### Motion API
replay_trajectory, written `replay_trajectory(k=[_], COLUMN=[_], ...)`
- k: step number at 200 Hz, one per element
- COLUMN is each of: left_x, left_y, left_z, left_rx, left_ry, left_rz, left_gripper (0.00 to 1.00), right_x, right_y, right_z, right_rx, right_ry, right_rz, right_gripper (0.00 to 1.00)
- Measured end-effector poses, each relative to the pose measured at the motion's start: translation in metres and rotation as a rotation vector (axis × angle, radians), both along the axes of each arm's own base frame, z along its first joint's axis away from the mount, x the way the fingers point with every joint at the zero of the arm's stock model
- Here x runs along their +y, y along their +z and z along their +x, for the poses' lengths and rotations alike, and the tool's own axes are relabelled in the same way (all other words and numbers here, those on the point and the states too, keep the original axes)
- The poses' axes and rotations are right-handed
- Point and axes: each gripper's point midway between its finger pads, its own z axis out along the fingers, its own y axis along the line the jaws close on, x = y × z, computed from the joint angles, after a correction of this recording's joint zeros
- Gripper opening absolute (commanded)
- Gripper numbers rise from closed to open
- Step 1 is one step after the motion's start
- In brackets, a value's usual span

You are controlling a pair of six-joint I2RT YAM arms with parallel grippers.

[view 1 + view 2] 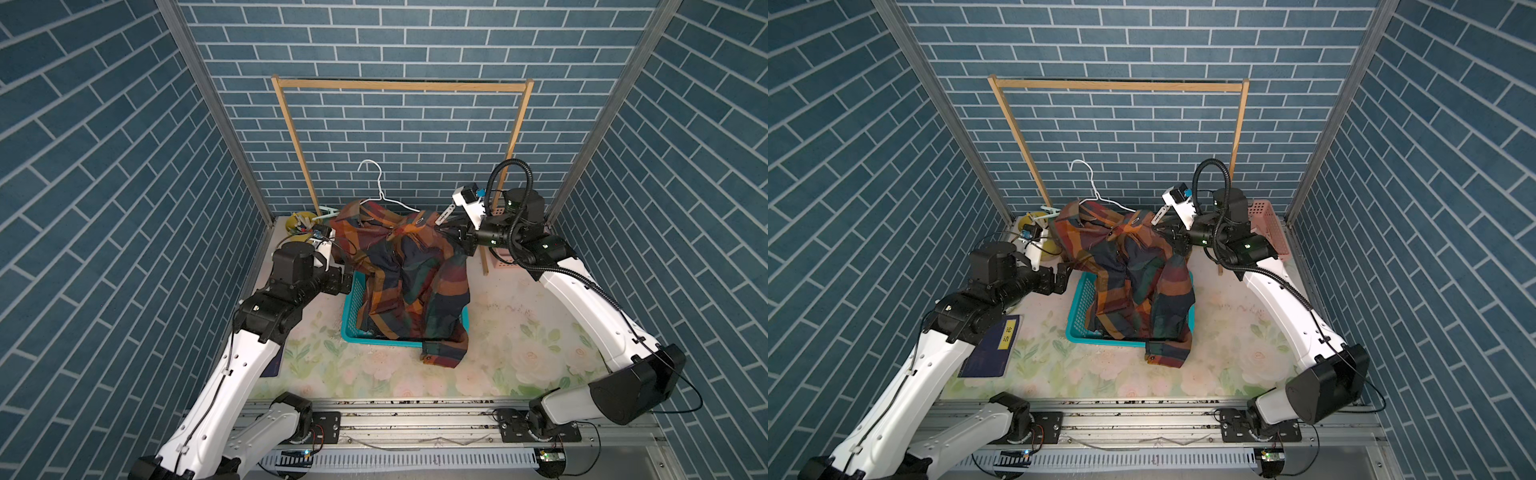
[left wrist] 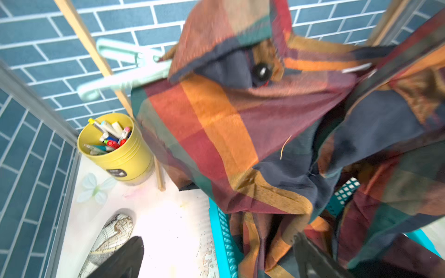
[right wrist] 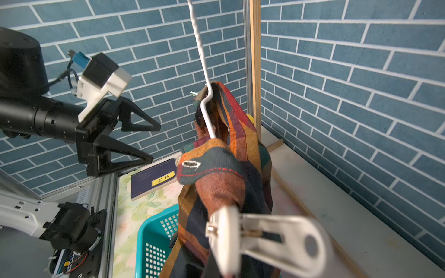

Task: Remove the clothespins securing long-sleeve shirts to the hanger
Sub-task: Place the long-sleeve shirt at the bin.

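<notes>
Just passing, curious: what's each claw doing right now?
Left claw: open, empty.
Right claw: closed, apparently pinching the plaid shirt.

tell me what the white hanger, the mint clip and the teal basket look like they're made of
Thin white hanger: probably painted or coated metal wire, judging by the slim round rod and twisted neck.
Pale mint-green clothespin: looks like moulded plastic, smooth with rounded edges.
Teal perforated basket: rigid plastic, its walls a moulded grid of holes, fairly matte.
</notes>
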Motion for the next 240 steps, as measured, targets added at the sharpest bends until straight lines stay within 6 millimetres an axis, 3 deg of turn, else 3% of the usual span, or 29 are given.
replay_trajectory(k=[52, 80, 112, 136, 183, 203, 240], left_x=[-0.028, -0.045, -0.059, -0.065, -0.071, -0.073, -0.073], left_y=[0.034, 0.05, 0.035, 0.017, 0.019, 0.02, 0.023], left_z=[-0.006, 0.009, 0.034, 0.038, 0.036, 0.036, 0.038], left_rx=[-0.072, -0.09, -0.022, 0.035, 0.022, 0.015, -0.005], left_ry=[-0.218, -0.314, -0.397, -0.442, -0.49, -0.5, -0.508], left_rz=[-0.025, -0.024, -0.029, -0.034, -0.061, -0.066, -0.071], left_gripper=[0.99, 0.97, 0.93, 0.9, 0.62, 0.57, 0.31], right_x=[-0.007, -0.008, -0.01, -0.009, -0.01, -0.01, -0.011], right_y=[-0.015, -0.026, -0.031, -0.031, -0.031, -0.032, -0.032], right_z=[-0.024, -0.032, -0.036, -0.036, -0.037, -0.038, -0.038], right_rx=[0.037, 0.052, 0.047, 0.036, 0.042, 0.046, 0.049], right_ry=[0.052, 0.077, 0.088, 0.095, 0.101, 0.101, 0.104], right_rz=[-0.028, -0.049, -0.064, -0.066, -0.065, -0.066, -0.065], right_gripper=[0.0, 0.0, 0.0, 0.0, 0.0, 0.0, 0.0])
